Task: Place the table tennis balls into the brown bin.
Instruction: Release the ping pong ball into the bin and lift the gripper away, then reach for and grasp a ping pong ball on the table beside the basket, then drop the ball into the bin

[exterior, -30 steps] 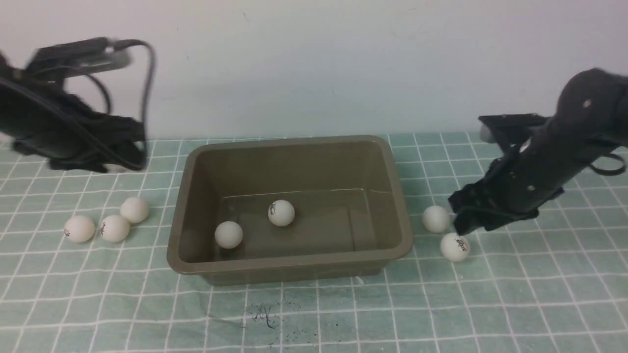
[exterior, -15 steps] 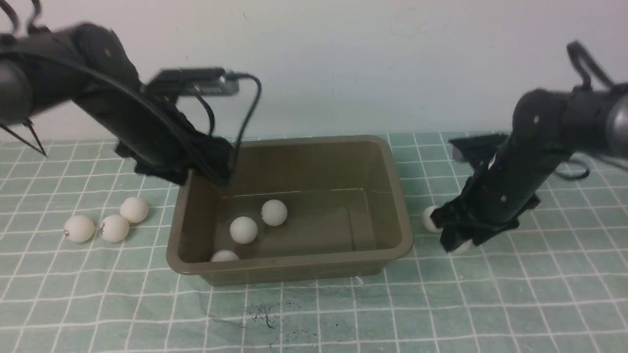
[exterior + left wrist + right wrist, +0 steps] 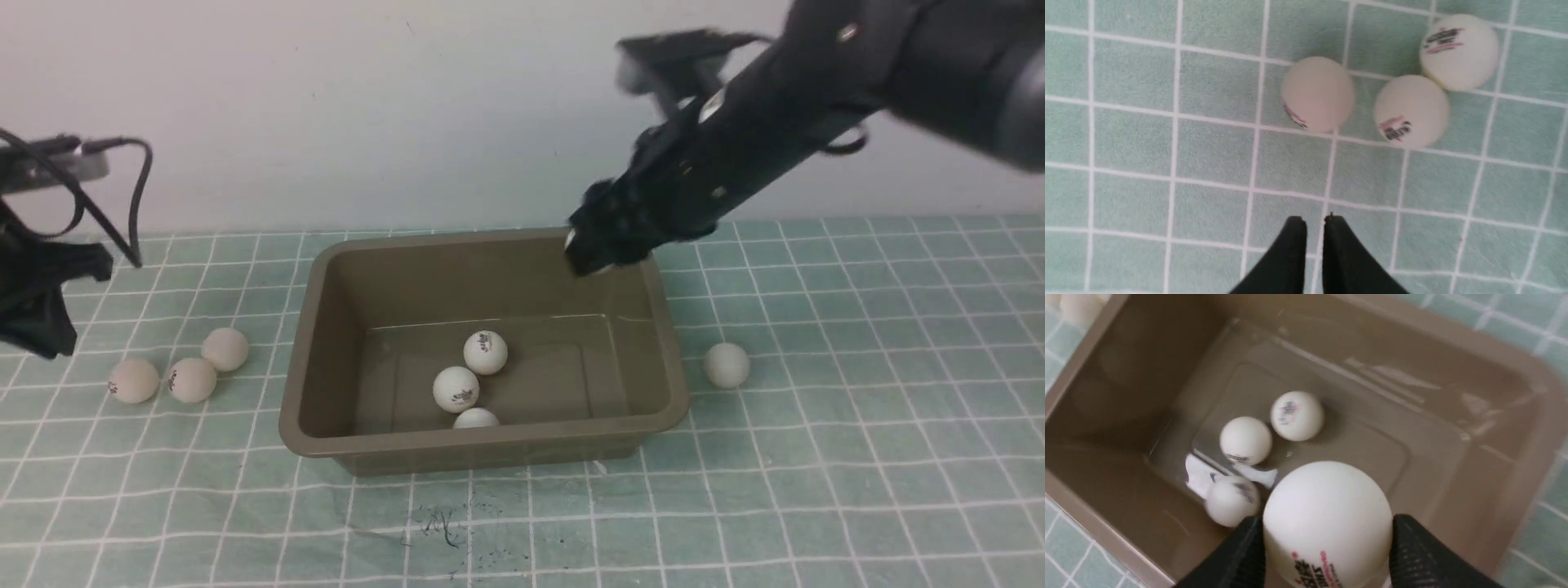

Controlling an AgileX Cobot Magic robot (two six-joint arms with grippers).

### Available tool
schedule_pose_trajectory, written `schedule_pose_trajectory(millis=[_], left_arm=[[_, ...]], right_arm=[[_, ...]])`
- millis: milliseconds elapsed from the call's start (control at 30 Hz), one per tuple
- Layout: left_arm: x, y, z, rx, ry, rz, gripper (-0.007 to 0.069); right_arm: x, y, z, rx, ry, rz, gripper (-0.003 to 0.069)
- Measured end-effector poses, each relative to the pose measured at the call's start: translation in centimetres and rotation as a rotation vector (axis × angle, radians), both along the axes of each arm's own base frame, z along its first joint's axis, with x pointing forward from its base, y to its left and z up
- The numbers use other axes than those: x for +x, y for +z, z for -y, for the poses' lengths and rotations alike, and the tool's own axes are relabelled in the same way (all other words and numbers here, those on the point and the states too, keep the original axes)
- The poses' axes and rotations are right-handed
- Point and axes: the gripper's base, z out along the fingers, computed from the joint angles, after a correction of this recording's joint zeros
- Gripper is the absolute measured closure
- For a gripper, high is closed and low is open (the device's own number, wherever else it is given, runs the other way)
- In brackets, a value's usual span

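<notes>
Olive-brown plastic, rectangular, rim flared: brown bin (image 3: pixel 531 453), being borne mid-scene by the green checked cloth (image 3: pixel 857 457).

Contents: three table tennis balls are being contained on the bin floor, left of centre: far ball (image 3: pixel 485 352), middle ball (image 3: pixel 455 388), and near ball (image 3: pixel 476 418), which is being half hidden by the front rim. The floor's right part is being shown bare.

Held ball (image 3: pixel 1327 514): being clamped between the fingers of the right gripper (image 3: pixel 592 255), above the bin's far right corner, at the rim line.

Left trio (image 3: pixel 191 380): being supported by the cloth, well apart from the bin's left wall, with two balls touching. The left gripper (image 3: pixel 1314 222) is being held over bare cloth near them, its fingertips drawn almost together on nothing.

Lone ball (image 3: pixel 726 364): being supported by the cloth near the right wall, apart from the rim.
</notes>
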Motion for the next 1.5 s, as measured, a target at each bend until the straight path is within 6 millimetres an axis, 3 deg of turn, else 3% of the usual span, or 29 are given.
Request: schedule_pose_trajectory(millis=[67, 133, 167, 200, 300, 333, 400, 533, 600, 667, 733, 833, 900, 933, 1000, 1033, 1067, 1100, 1133, 1167, 1233, 1267, 1300, 1333, 1400, 1500], left_arm=[[0.5, -1.0, -0.4, 0.002, 0.012, 0.009, 0.0470], [1.2, -2.1, -0.6, 0.004, 0.021, 0.029, 0.0347], [1.2, -2.2, -0.6, 0.005, 0.020, 0.031, 0.0336], [1.8, -3.0, -0.4, 0.012, 0.014, 0.045, 0.0239], [2.8, -4.7, -0.1, 0.021, 0.004, 0.061, 0.0120], [3.0, -5.0, -0.1, 0.023, 0.005, 0.063, 0.0103], [3.5, -6.5, -0.3, 0.025, 0.008, 0.059, 0.0071], [3.8, -8.5, -0.4, 0.020, 0.009, 0.029, 0.0088], [3.8, -9.7, -0.4, 0.007, 0.011, -0.002, 0.0143], [3.8, -9.6, -0.4, 0.006, 0.006, -0.015, 0.0284], [3.7, -9.3, -0.3, -0.004, 0.001, -0.037, 0.0279], [3.7, -6.9, -0.2, -0.008, -0.008, -0.027, 0.0279], [3.8, -3.3, 0.5, -0.016, -0.021, 0.042, 0.0279], [3.8, -3.3, 0.5, -0.016, -0.021, 0.042, 0.0279], [3.7, 1.0, 3.1, -0.056, -0.088, 0.146, 0.0279], [3.6, 2.0, 4.3, -0.072, -0.122, 0.167, 0.0279], [3.6, 2.7, 5.9, -0.099, -0.171, 0.180, 0.0279], [3.6, 2.7, 6.2, -0.103, -0.179, 0.180, 0.0279], [3.7, 2.7, 9.0, -0.136, -0.267, 0.175, 0.0279], [3.8, 2.4, 10.1, -0.142, -0.300, 0.164, 0.0279], [3.9, 2.1, 11.2, -0.151, -0.331, 0.155, 0.0279], [4.1, 1.1, 13.2, -0.159, -0.382, 0.131, 0.0279], [4.1, 1.0, 13.4, -0.161, -0.387, 0.128, 0.0279], [4.4, -0.2, 15.4, -0.170, -0.431, 0.104, 0.0263], [4.5, -1.1, 16.8, -0.150, -0.470, 0.095, 0.0191], [4.6, -1.9, 18.0, -0.155, -0.484, 0.077, 0.0086]], right_arm=[[0.0, -0.4, -0.2, -0.006, 0.007, -0.013, 0.0166], [-0.1, -0.3, 0.3, -0.041, 0.012, -0.011, 0.0064], [-0.1, -0.3, 0.4, -0.046, 0.012, -0.011, 0.0055], [0.0, 0.3, 1.8, -0.097, -0.012, -0.001, -0.0001], [0.5, 1.3, 5.0, -0.169, -0.105, 0.003, -0.0026], [0.5, 1.4, 5.2, -0.167, -0.114, 0.002, -0.0026], [1.1, 1.4, 8.4, -0.205, -0.203, -0.043, -0.0010], [1.4, 1.0, 10.7, -0.218, -0.258, -0.111, 0.0029], [1.8, 0.4, 11.3, -0.215, -0.276, -0.131, 0.0052], [2.3, -0.2, 11.3, -0.208, -0.286, -0.136, 0.0062], [3.1, -1.6, 11.2, -0.201, -0.298, -0.148, 0.0067], [4.3, -4.7, 10.6, -0.192, -0.303, -0.206, 0.0069], [5.0, -7.3, 10.4, -0.203, -0.303, -0.259, 0.0069], [5.0, -7.5, 10.4, -0.204, -0.303, -0.266, 0.0069], [5.5, -10.5, 10.1, -0.204, -0.306, -0.340, 0.0070], [5.7, -11.5, 9.9, -0.199, -0.305, -0.365, 0.0070], [5.8, -12.6, 9.8, -0.192, -0.298, -0.388, 0.0072], [5.8, -12.6, 9.7, -0.189, -0.299, -0.388, 0.0072], [6.0, -13.8, 9.5, -0.175, -0.291, -0.402, 0.0096], [6.1, -13.9, 9.5, -0.177, -0.289, -0.400, 0.0120], [6.2, -13.9, 9.5, -0.174, -0.290, -0.393, 0.0157], [6.2, -14.0, 9.5, -0.176, -0.290, -0.385, 0.0239], [6.2, -14.0, 9.5, -0.176, -0.290, -0.385, 0.0239], [6.1, -13.8, 9.7, -0.194, -0.297, -0.389, 0.0307], [5.9, -12.7, 10.0, -0.217, -0.306, -0.376, 0.0298], [5.4, -8.9, 10.0, -0.173, -0.323, -0.305, 0.0298]])
